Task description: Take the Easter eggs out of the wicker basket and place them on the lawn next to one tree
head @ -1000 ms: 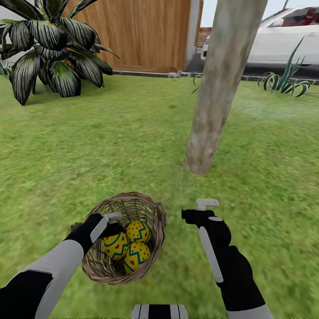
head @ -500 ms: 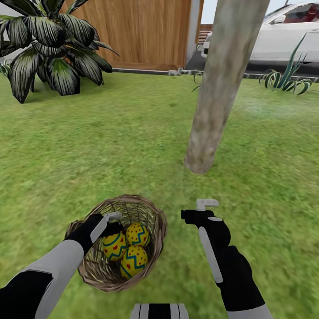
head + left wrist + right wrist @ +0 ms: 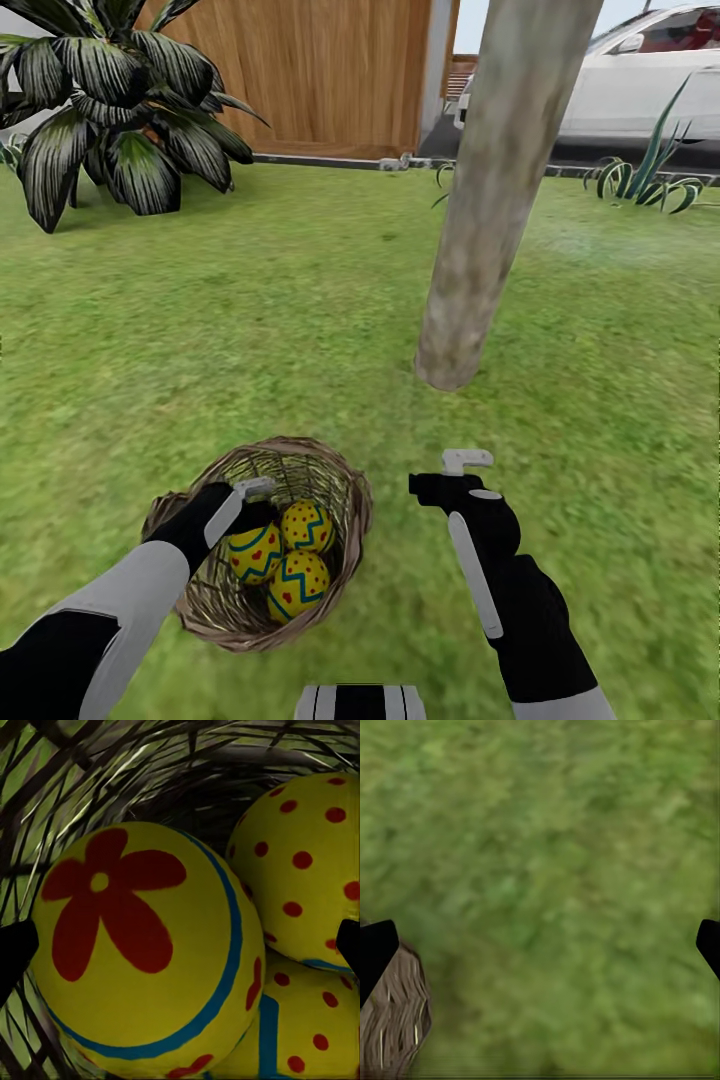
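Easter eggs, three bright yellow ones painted with red dots and blue zigzags (image 3: 283,555), all lie in the round brown wicker basket (image 3: 352,500) on the mottled green lawn (image 3: 250,330), so nothing has been placed yet. The left gripper (image 3: 180,941) is down inside the basket, fingers spread wide either side of the flower-painted egg (image 3: 139,952), not visibly clamped on it. The right gripper (image 3: 455,470) hangs open and empty over grass just beside the basket. Beyond, near at hand, the pale grey-brown tree trunk (image 3: 485,220) rises from the lawn, a likely drop spot for all three.
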You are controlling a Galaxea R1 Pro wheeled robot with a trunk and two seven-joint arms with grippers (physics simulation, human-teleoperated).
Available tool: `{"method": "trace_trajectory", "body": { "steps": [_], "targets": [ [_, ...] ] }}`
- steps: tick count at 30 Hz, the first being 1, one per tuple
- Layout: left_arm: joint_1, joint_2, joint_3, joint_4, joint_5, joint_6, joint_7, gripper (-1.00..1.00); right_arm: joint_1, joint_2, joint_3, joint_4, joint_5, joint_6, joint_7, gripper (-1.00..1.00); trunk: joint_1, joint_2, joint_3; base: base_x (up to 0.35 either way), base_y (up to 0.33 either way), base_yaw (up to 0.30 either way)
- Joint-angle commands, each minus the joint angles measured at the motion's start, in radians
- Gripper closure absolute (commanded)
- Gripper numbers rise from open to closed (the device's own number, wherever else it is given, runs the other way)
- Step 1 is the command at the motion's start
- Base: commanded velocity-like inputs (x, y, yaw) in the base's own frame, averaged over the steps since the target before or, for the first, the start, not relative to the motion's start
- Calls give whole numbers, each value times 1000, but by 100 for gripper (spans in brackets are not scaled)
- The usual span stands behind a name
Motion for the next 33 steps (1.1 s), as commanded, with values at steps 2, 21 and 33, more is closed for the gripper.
{"method": "trace_trajectory", "body": {
  "steps": [2,21,33],
  "targets": [
    [0,1,-7,-2,11,4,7,-100,-1,0,1,-1,-10,3,-10,-100,0,0,-1,-72,-3,0],
    [0,2,-7,2,11,3,12,-100,-1,1,2,-1,-10,3,-10,-100,0,0,-1,24,3,0],
    [0,2,-6,-3,12,-1,12,-100,-1,2,2,-1,-10,3,-10,-100,1,-1,-16,0,-7,0]
  ]
}}
